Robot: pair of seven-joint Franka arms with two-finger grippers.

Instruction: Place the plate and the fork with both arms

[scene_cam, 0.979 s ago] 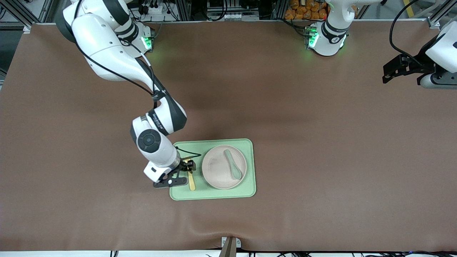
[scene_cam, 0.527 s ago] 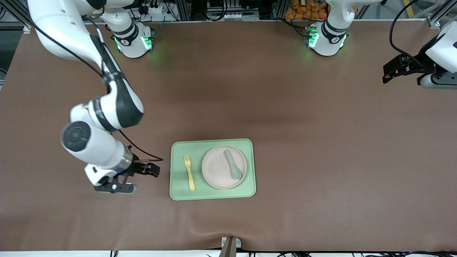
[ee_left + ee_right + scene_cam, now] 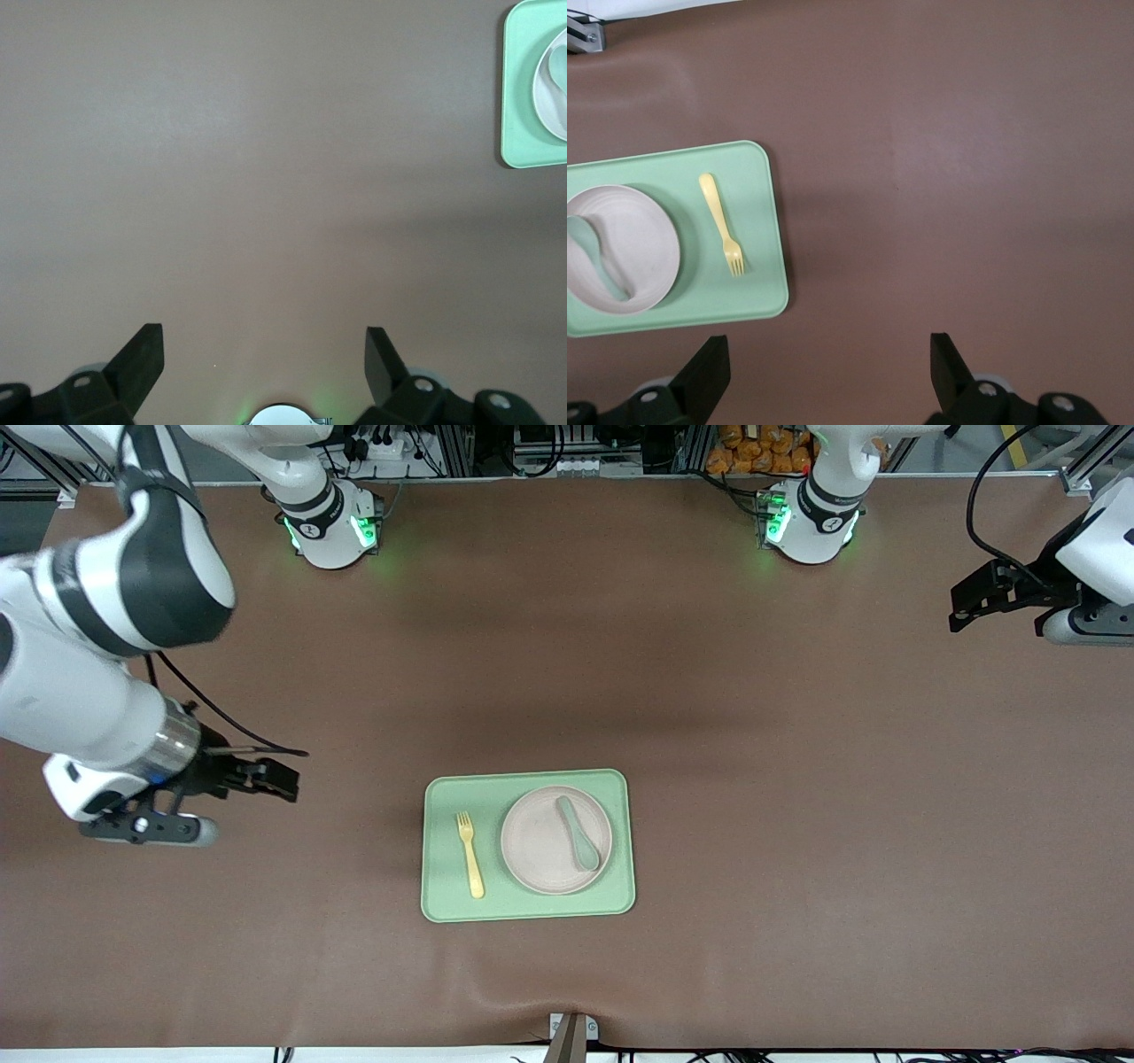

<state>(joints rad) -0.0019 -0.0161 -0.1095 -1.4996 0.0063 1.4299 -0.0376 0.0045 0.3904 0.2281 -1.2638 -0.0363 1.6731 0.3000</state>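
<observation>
Currently the right end effector point(image 3: 252, 772) hangs wide open and empty over bare worktop point(image 3: 797, 779) toward the right arm's end. The fork point(image 3: 469, 854) lies on the green tray point(image 3: 443, 903), just beside the plate point(image 3: 540, 850) carrying a grey-green spoon point(image 3: 578, 834). The left end effector point(image 3: 974, 602) waits, fingers wide, empty.

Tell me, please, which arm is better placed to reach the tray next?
The right: its open gripper hangs over bare table toward its own end, nearer the tray than the left gripper, which waits at the table's edge.
</observation>
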